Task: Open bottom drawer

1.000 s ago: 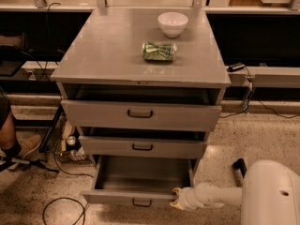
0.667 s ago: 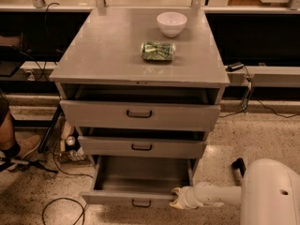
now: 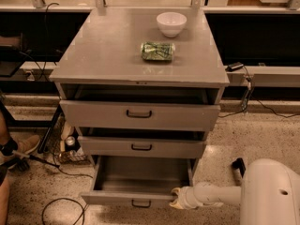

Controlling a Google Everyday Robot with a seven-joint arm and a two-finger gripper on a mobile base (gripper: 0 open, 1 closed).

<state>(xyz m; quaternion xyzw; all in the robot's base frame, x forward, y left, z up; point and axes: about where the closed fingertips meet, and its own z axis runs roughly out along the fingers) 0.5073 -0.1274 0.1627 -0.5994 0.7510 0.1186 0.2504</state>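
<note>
The bottom drawer [image 3: 136,198] is the lowest of three grey cabinet drawers and stands pulled well out, its inside bare, with a small dark handle [image 3: 141,203] on its front panel. My gripper [image 3: 176,197] reaches in from the lower right and sits at the right end of that front panel, touching its top edge. The white arm [image 3: 215,194] runs back to the white body at the bottom right. The middle drawer [image 3: 140,147] and the top drawer [image 3: 139,115] are each pulled out a little.
A white bowl [image 3: 171,23] and a crushed green can [image 3: 157,51] lie on the cabinet top [image 3: 103,50]. A person's shoe [image 3: 21,149] and cables [image 3: 61,210] are on the speckled floor at left. A dark shelf runs behind the cabinet.
</note>
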